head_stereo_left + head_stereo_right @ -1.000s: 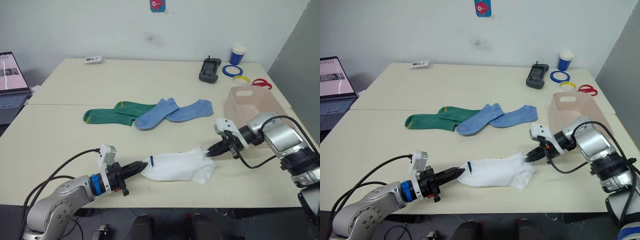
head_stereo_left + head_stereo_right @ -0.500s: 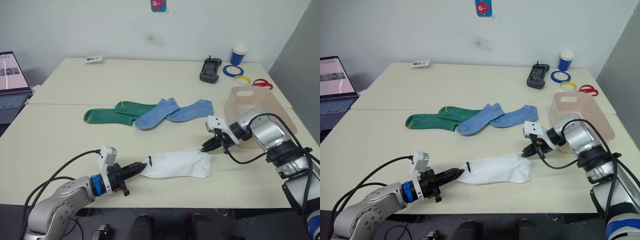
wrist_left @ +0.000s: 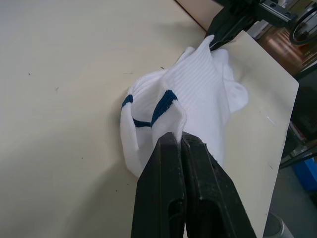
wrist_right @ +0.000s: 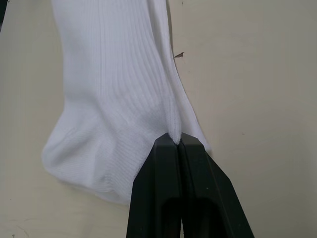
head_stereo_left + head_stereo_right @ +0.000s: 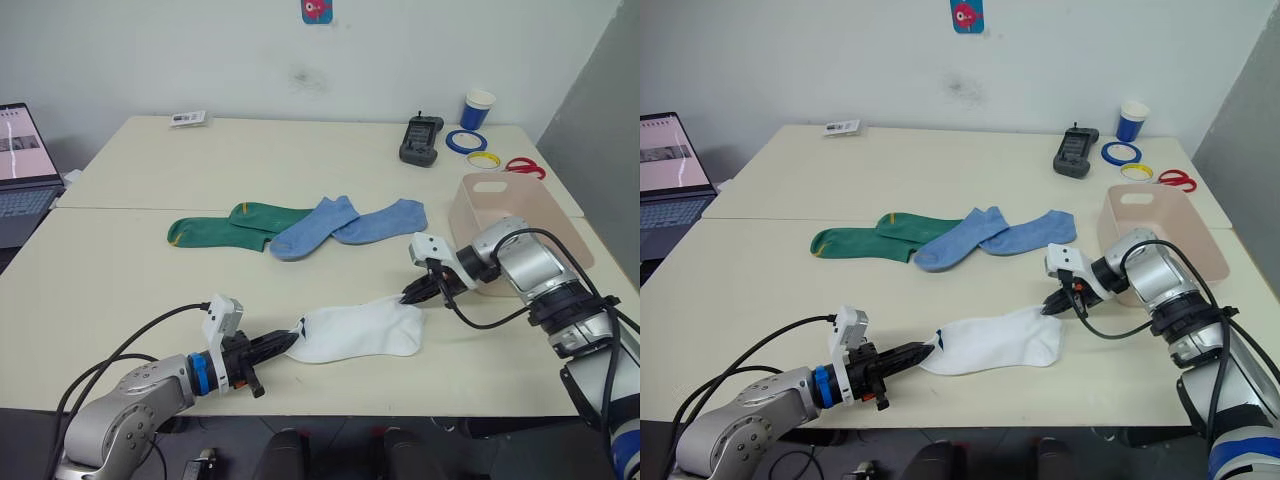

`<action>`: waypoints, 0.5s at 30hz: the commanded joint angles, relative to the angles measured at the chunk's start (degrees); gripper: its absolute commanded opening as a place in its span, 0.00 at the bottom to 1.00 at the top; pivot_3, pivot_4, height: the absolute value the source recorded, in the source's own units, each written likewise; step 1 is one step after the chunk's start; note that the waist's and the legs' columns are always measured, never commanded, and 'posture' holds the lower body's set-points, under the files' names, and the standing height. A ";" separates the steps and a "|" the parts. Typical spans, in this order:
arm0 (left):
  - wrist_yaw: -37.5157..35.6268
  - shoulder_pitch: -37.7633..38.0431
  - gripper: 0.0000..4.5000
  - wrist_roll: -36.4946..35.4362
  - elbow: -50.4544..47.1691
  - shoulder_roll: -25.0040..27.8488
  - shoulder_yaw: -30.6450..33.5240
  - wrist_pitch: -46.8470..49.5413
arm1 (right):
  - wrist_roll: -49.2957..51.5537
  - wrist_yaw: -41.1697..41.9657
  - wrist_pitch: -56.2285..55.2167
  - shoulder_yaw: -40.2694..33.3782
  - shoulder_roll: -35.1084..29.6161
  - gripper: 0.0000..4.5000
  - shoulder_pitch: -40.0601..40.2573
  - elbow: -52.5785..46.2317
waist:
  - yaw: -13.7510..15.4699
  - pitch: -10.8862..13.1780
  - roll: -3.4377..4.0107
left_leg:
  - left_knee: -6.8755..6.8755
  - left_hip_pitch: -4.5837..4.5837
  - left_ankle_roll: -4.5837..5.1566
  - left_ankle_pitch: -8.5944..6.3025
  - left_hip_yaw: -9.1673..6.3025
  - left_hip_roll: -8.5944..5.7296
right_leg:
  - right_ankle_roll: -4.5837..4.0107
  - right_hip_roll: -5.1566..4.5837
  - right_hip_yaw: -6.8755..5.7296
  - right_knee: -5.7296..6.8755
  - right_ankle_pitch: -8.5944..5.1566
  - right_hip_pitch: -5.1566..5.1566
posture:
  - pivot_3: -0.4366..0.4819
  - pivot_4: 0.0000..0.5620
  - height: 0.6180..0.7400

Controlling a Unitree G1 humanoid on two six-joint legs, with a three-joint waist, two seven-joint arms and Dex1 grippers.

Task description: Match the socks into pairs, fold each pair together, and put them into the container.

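The white socks (image 5: 358,331) lie stacked near the front of the desk (image 5: 120,270), held at both ends: the left pincer (image 5: 281,343) is clenched on the cuffs, the right pincer (image 5: 410,296) on the toes. Since 1 second ago the right pincer has carried the toe end inward and the left has dipped slightly, so the pair bunches shorter. That looks like the socks being laid down flat. The pink tub (image 5: 505,215) waits just beyond the right arm.

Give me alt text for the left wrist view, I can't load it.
The left pincer is shut on the cuff of the white socks, which lie stretched across the cream table. At their far end the right pincer pinches the toe.
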 commanded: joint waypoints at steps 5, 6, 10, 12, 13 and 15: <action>-0.26 -1.62 0.00 -0.10 -0.16 -0.06 0.71 -0.73 | 0.63 -0.65 -0.27 -3.64 0.01 0.44 -0.96 0.35 | 0.01 0.00 0.00 | 0.00 0.00 0.00 0.00 0.00 0.00 | 0.00 0.00 -0.01 0.00 0.00 0.00 | 0.48 0.27 1.00; -0.24 -1.82 0.00 -0.18 -0.10 -0.05 0.78 -0.64 | 0.71 -0.65 -0.15 -4.06 -0.24 0.52 -0.90 0.22 | 0.01 0.00 0.00 | 0.00 0.00 0.00 0.00 0.00 0.00 | 0.00 0.00 -0.01 0.00 0.00 0.00 | 0.48 0.27 1.00; 0.23 -2.79 0.00 -0.38 0.50 -0.34 1.36 -0.61 | 2.51 -1.30 2.04 -6.91 -0.93 0.83 -0.27 -1.63 | 0.01 0.00 0.01 | 0.00 0.00 0.00 0.00 0.00 0.00 | 0.00 0.00 -0.01 0.00 0.00 0.00 | 0.48 0.27 1.00; 0.69 -3.25 0.00 -0.75 0.79 -0.60 1.79 -0.35 | 3.78 -1.54 3.50 -8.31 -1.48 0.83 0.74 -4.07 | 0.03 0.00 0.00 | 0.00 0.00 0.00 0.00 0.00 0.00 | 0.00 0.00 -0.01 0.00 0.00 0.00 | 0.48 0.27 1.00; 0.84 -3.44 0.00 -0.71 0.94 -0.63 1.82 -0.31 | 4.29 -1.84 4.30 -9.02 -1.75 0.83 1.38 -5.39 | 0.05 0.00 0.00 | 0.00 0.00 0.00 0.00 0.00 0.00 | 0.00 0.00 -0.01 0.00 0.00 0.00 | 0.48 0.27 1.00; 0.86 -3.72 0.00 -0.58 1.26 -0.54 1.74 -0.14 | 5.35 -2.43 6.12 -10.27 -2.20 0.83 2.70 -8.24 | 0.06 0.00 0.00 | 0.00 0.00 0.00 0.00 0.00 0.00 | 0.00 -0.01 -0.01 0.00 0.00 0.01 | 0.48 0.27 1.00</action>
